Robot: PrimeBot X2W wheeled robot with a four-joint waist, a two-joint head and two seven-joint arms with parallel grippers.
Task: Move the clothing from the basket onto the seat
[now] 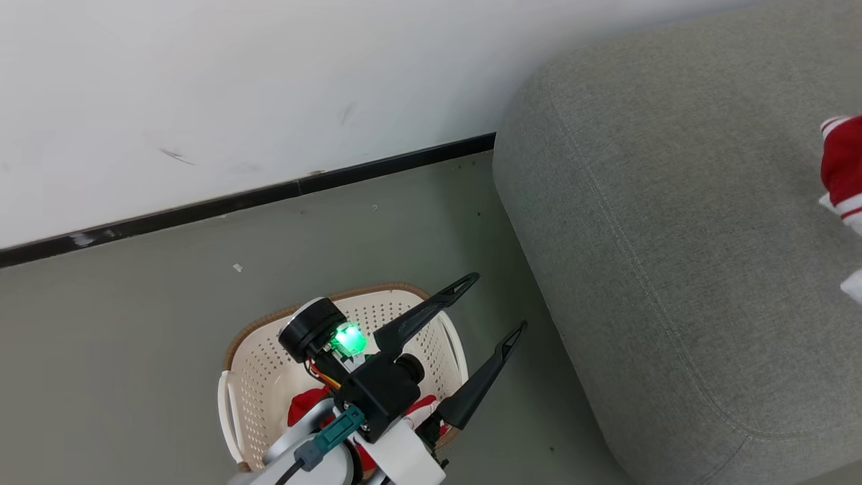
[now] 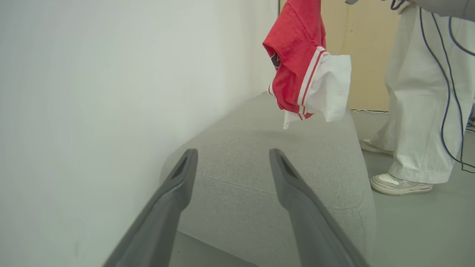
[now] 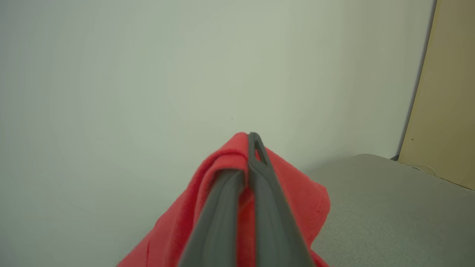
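1. The garment (image 2: 295,55) is red with a red-striped white cuff and a white panel. It hangs in the air above the seat (image 2: 267,174), apart from it. Its long axis is vertical, with the white end lowest.
2. The right fingers (image 3: 265,222) are pressed shut on its red top fold and point toward the wall (image 3: 148,74).
3. The seat is grey woven upholstery with a rounded corner and a stitched seam along its edge. Its long side stands against the wall.
4. More red clothing (image 1: 306,407) lies in the basket (image 1: 259,367), partly hidden by the left arm.
5. The basket stands upright on the floor (image 1: 135,337), near the seat's corner and not touching it.
6. The left fingers (image 1: 431,311) are spread wide and hold nothing. They sit over the basket's seat-side rim and point toward the seat's end.
7. The floor is smooth grey-green, and the white wall is scuffed above a black skirting (image 1: 269,192). A beige panel (image 2: 371,55) stands beyond the seat's far end.
8. A person (image 2: 419,111) in white trousers and pale shoes stands on the floor beside the seat.
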